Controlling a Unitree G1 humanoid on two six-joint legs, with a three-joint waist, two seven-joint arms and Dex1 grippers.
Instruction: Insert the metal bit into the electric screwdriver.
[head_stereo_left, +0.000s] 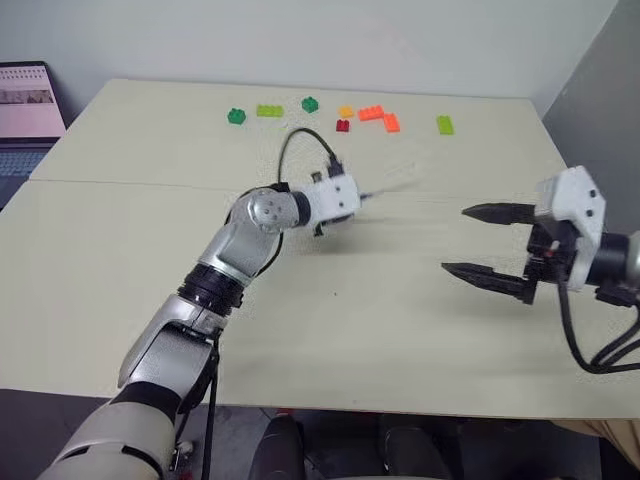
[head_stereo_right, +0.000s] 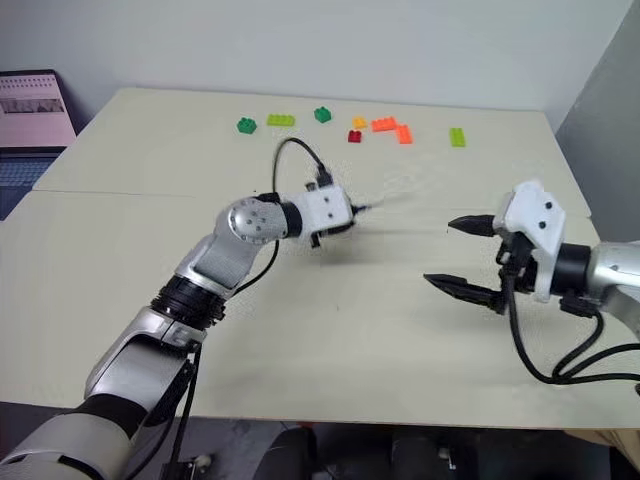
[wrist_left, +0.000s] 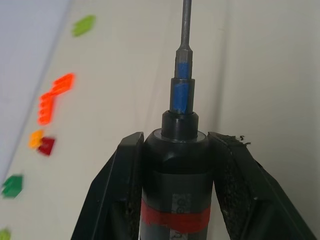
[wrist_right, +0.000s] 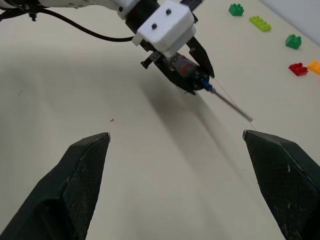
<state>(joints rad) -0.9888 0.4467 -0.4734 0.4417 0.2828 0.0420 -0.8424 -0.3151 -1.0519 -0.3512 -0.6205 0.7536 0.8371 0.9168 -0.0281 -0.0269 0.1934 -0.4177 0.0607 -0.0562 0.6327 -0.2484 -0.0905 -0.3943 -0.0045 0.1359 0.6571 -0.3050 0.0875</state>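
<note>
Metal bit (wrist_left: 186, 25) tip cut off; prob seated in electric screwdriver (wrist_left: 176, 175).

Two head cameras look forward and down from above the near edge of a pale table (head_stereo_left: 120, 300), taking in its whole width to the far wall; they share almost the same scene, slightly offset sideways. The left wrist camera sits very close behind the left gripper (wrist_left: 175, 150), looking along the electric screwdriver (wrist_left: 176, 190) toward the toy bricks (wrist_left: 52, 97). The right wrist camera looks between the right gripper (wrist_right: 175, 170) fingers across the table at the left gripper, sharing the bricks.
</note>
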